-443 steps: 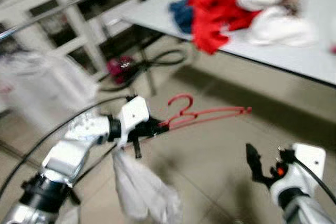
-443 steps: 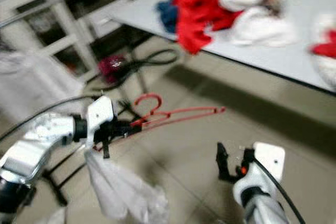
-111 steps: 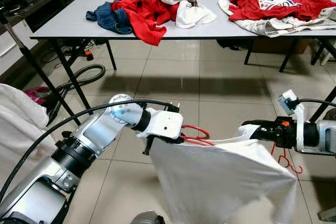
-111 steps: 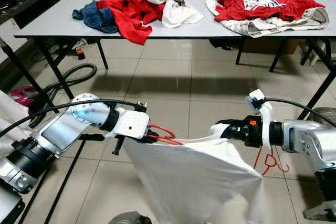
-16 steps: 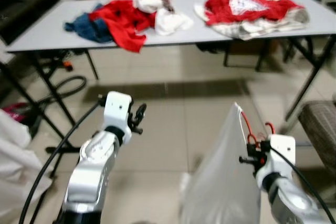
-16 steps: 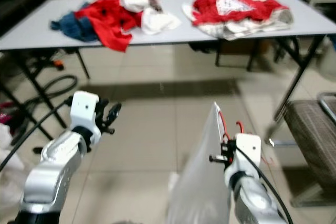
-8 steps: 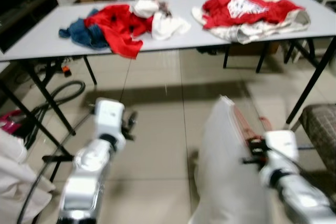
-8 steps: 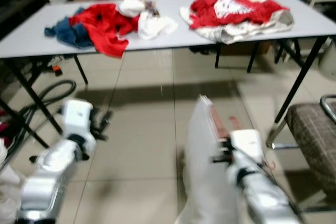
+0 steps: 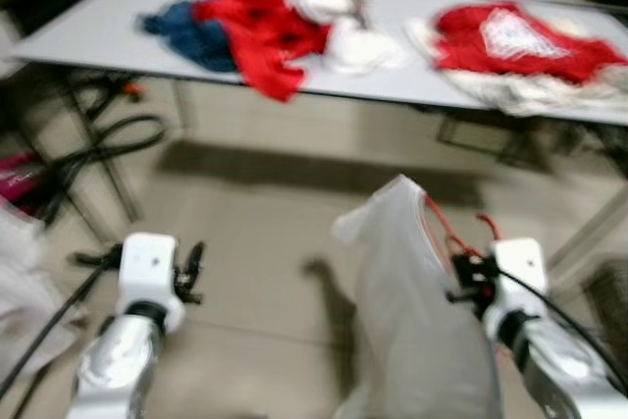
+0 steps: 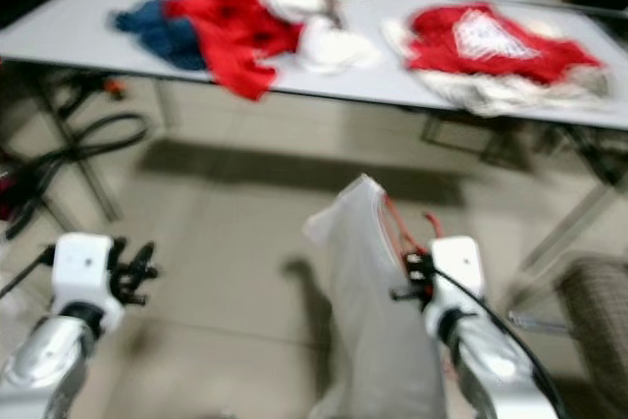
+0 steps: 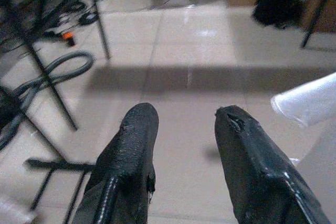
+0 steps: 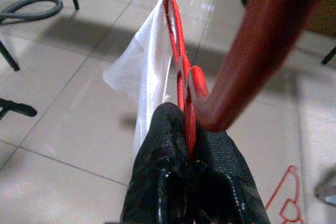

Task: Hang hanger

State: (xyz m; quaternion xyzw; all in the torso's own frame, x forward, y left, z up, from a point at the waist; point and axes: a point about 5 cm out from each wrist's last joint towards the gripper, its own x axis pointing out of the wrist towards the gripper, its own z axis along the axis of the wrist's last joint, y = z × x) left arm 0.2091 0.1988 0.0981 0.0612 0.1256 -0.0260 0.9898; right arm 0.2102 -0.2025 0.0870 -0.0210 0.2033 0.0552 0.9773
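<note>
A red hanger (image 12: 181,72) carries a white garment (image 9: 412,331) that hangs down over the tiled floor. My right gripper (image 12: 188,145) is shut on the hanger's red wire, near the hook; in the eye views this gripper (image 9: 469,277) sits at the lower right, beside the garment's top edge. My left gripper (image 11: 181,129) is open with nothing between its black fingers (image 11: 134,145). It is held low at the left (image 9: 186,270), well apart from the garment.
A long grey table (image 9: 88,31) stands ahead with red, blue and white clothes (image 9: 265,26) and a second red and white pile (image 9: 510,46). A black hose (image 9: 98,149) lies on the floor at the left, by the table legs. Another red hanger (image 12: 286,203) lies on the tiles.
The view has swung, so the table sits further right and the picture is blurred. The right gripper keeps hold of the hanger and garment; the left gripper stays open.
</note>
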